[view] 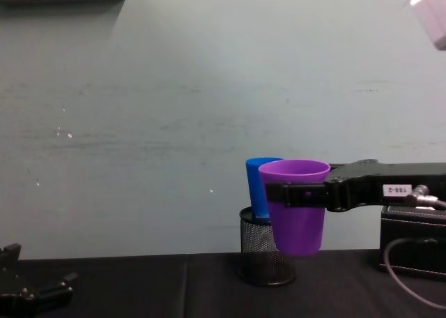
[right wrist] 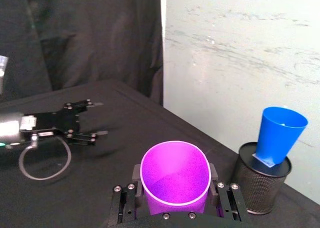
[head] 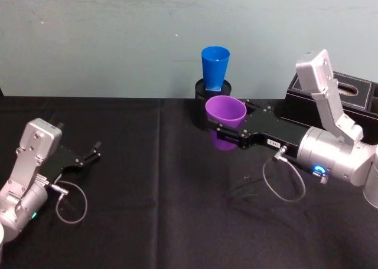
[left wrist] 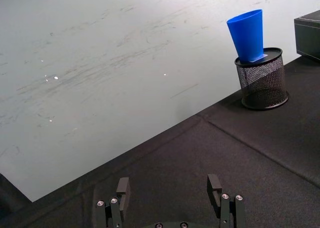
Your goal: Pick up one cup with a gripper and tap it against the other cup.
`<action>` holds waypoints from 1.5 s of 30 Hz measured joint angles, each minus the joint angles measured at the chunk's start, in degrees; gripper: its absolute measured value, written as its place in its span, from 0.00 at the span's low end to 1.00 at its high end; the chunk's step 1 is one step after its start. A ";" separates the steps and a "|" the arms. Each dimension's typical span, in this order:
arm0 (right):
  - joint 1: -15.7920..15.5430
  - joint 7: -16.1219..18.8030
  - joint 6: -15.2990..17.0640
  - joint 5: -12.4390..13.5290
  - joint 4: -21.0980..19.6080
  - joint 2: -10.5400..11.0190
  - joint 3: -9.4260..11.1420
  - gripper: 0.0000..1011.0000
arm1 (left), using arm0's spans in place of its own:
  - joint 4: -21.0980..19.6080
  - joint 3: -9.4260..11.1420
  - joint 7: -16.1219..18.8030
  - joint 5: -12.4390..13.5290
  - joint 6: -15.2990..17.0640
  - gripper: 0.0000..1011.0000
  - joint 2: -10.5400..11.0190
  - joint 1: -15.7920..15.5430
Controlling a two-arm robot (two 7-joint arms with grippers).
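Note:
My right gripper (head: 227, 130) is shut on the purple cup (head: 225, 111), holding it upright above the black tablecloth with a finger on each side of its wall (right wrist: 175, 175). The blue cup (head: 214, 67) stands upright on top of an upturned black wire-mesh pen holder (head: 201, 104) just behind the purple one. A gap between the two cups shows in the right wrist view, where the blue cup (right wrist: 277, 135) is farther off to one side. From the chest, the purple cup (view: 296, 213) overlaps the blue cup (view: 256, 189). My left gripper (head: 94, 151) rests open and empty at the left.
A black tissue box (head: 348, 95) stands at the back right near the wall. The pale wall runs close behind the pen holder (left wrist: 262, 80). Cable loops hang from both wrists. Black cloth (head: 153, 192) covers the table between the arms.

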 joint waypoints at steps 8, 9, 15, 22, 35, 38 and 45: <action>3.71 -1.56 -0.18 -1.07 5.54 -3.77 -0.27 0.72 | 0.00 0.00 0.00 0.00 0.00 1.00 0.00 0.00; 4.15 -1.70 -0.13 -1.10 6.12 -4.22 -0.27 0.72 | 0.00 0.00 0.00 0.00 0.00 1.00 0.00 0.00; 6.61 -3.23 0.64 -1.72 9.94 -7.19 -0.34 0.72 | 0.00 0.00 0.00 0.00 0.00 1.00 0.00 0.00; 8.31 -5.58 1.25 -2.51 13.15 -10.01 0.29 0.72 | 0.00 0.00 0.00 0.00 0.00 1.00 0.00 0.00; 12.54 -7.44 0.25 -4.69 20.07 -14.90 1.43 0.72 | 0.00 0.00 0.00 0.00 0.00 1.00 0.00 0.00; 13.44 -7.59 0.04 -4.93 21.63 -15.88 1.85 0.72 | 0.00 0.00 0.00 0.00 0.00 1.00 0.00 0.00; 14.98 -7.99 -0.29 -5.40 24.66 -17.61 2.82 0.72 | 0.00 0.00 0.00 0.00 0.00 1.00 0.00 0.00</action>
